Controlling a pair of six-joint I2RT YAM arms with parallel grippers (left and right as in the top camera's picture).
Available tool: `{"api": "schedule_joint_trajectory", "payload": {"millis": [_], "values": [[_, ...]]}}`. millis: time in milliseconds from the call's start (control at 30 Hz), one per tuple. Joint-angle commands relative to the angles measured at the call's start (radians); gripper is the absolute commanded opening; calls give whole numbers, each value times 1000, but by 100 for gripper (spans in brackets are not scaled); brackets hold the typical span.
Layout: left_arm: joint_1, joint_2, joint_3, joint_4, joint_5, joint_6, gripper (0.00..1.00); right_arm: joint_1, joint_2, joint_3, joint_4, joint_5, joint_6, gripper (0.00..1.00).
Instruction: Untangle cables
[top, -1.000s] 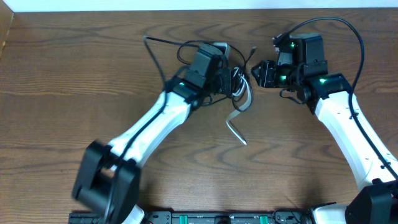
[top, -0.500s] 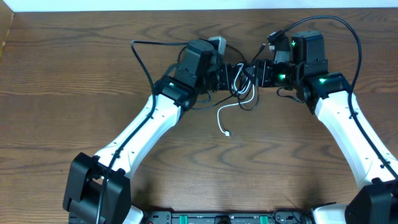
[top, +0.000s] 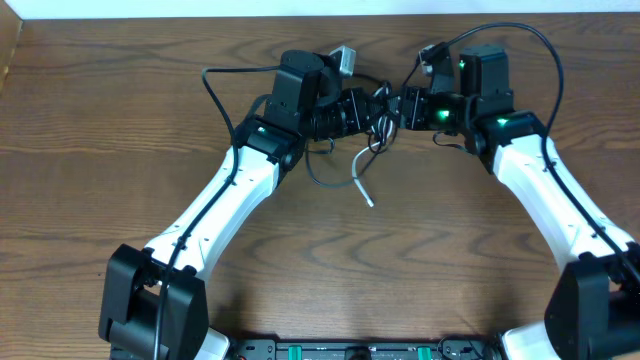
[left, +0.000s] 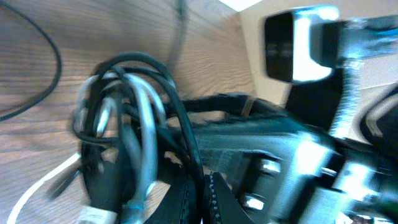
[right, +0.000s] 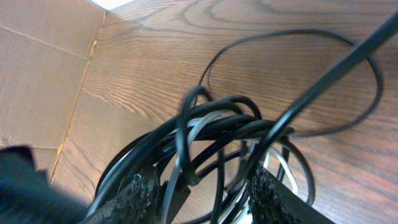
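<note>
black and white cables (top: 378, 122) knotted between left gripper (top: 360, 108) and right gripper (top: 402, 106), finger closure unreadable on both; looks mid-separation, so you'd next draw them apart slowly.

Black cable (left: 183, 134), white cable (top: 361, 188), brown wood-grain table (top: 100, 150).

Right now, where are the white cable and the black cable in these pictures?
white cable (top: 356, 183), overhead view, on its loose tail below the bundle.
black cable (right: 224, 101), right wrist view, on a curved strand atop the bundle.
</note>
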Motion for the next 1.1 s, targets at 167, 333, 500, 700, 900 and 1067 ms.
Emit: {"api": "schedule_joint_trajectory", "payload": {"millis": [167,333,500,700,900,1067], "values": [[6,-10,5,123,195,-115,7,26,76,11,69,-49,112,41],[54,-10,5,253,276,-213,7,10,85,11,35,2,111,40],[116,-10,5,510,366,-402,7,4,96,11,-10,75,109,39],[184,-10,5,809,394,-625,7,-2,124,11,-56,125,98,38],[240,-10,5,943,405,-735,7,-10,172,10,-67,99,60,34],[243,-10,5,943,418,-739,7,-15,174,11,-47,63,-7,33]]}}
